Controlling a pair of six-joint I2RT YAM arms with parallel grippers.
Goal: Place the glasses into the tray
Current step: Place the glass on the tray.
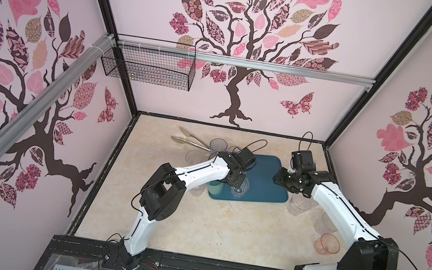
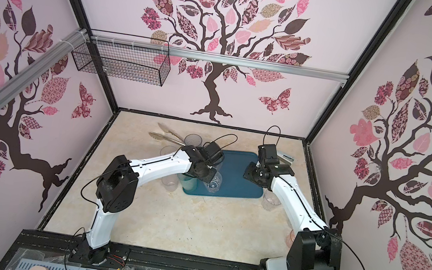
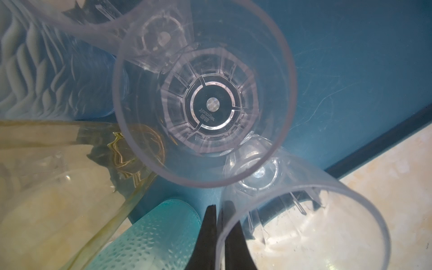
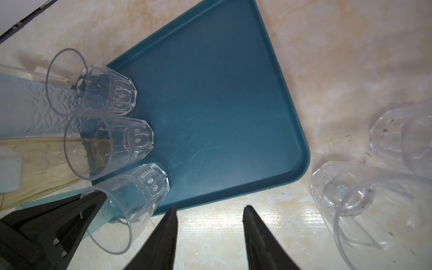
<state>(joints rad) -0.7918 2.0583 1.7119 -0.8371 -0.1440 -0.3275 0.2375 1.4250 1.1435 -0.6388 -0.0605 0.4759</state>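
The dark teal tray [image 1: 269, 181] lies at the middle of the table. My left gripper [image 3: 219, 224] is shut on the rim wall of a short clear faceted glass [image 3: 304, 222], which is at the tray's near left corner [image 1: 239, 189]. Two more clear glasses [image 4: 109, 93] [image 4: 131, 142] stand in a row beside it on the tray. My right gripper [image 4: 209, 210] hangs open and empty by the tray's right side [image 1: 279, 180]. Two clear glasses [image 4: 346, 194] [image 4: 397, 140] stand on the table to the right of it.
A teal-green glass [image 1: 214, 188], an amber glass [image 3: 70, 175] and a blue-grey glass [image 1: 217, 145] crowd the tray's left edge. Metal tongs [image 1: 190, 138] lie at the back left. A pinkish glass [image 1: 326, 244] stands near the right arm. A white stapler [image 2: 284, 156] lies at the back right.
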